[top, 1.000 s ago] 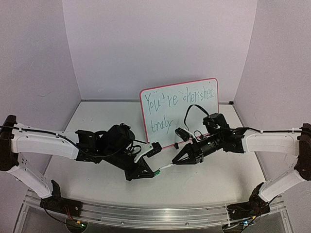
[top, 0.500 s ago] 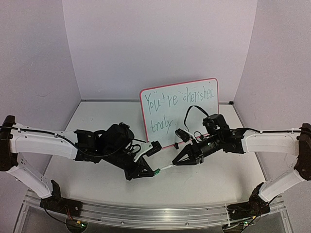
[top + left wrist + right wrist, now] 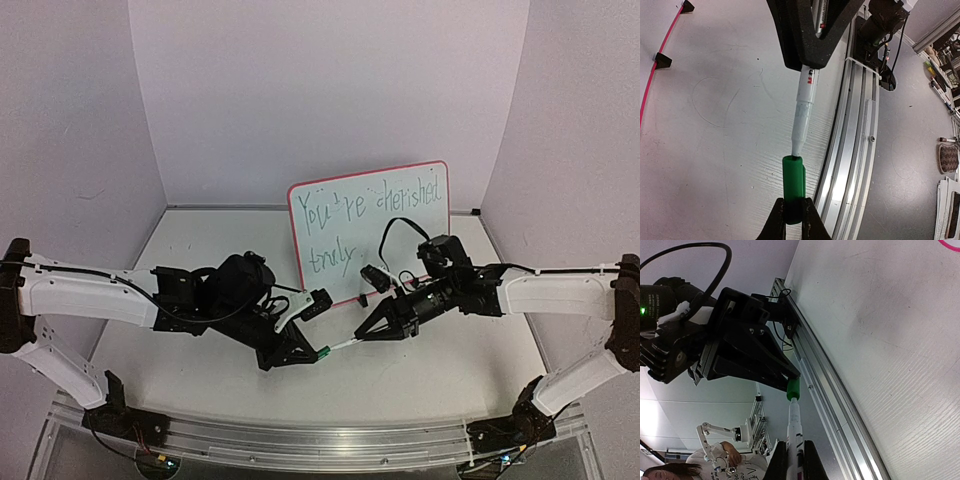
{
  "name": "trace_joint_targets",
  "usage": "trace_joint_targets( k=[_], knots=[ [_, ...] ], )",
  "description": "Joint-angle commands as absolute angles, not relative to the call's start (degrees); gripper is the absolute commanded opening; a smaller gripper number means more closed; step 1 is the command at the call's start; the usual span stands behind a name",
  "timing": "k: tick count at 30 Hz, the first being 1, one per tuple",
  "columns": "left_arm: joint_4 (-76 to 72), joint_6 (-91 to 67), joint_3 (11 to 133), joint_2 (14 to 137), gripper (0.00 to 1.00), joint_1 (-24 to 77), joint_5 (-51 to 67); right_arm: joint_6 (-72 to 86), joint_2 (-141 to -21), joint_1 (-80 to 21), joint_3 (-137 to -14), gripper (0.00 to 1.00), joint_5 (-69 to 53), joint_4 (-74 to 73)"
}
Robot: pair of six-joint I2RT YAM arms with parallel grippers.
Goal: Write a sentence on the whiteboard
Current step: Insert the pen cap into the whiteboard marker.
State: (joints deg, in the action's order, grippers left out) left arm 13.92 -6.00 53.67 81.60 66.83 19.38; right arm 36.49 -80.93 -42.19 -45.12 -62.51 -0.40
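Your left gripper (image 3: 794, 220) clamped on green cap (image 3: 793, 187), low above table (image 3: 200, 250). Right gripper (image 3: 794, 460) pinched shut on marker (image 3: 805, 107), barrel label half hidden. Nib at cap mouth; seated or not, can't tell. Whiteboard (image 3: 412, 238) upright, back centre, lower right corner behind right arm. Sentence (image 3: 405, 196) faint.

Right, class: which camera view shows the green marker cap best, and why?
Left wrist: the green cap is large and close, pinched by the left fingers, marker tip at its mouth. Top external shows a speck; right wrist, a small stub.
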Motion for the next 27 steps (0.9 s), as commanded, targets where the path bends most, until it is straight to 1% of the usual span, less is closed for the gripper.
trace_joint_targets(
  k=[1,17,27],
  knots=[
    [12.75,-5.24,55.32,79.55,0.0,67.06,20.32,36.45,-80.71,-42.63,-44.56,0.0,-63.89,1.25],
    [16.69,-1.8,59.57,81.36,0.0,67.24,24.23,35.7,-81.33,-43.42,-44.23,0.0,-65.78,1.22],
    [22.02,1.51,62.86,82.92,0.0,68.29,26.85,35.35,-81.91,-43.6,-44.5,0.0,-66.18,1.28]
  ],
)
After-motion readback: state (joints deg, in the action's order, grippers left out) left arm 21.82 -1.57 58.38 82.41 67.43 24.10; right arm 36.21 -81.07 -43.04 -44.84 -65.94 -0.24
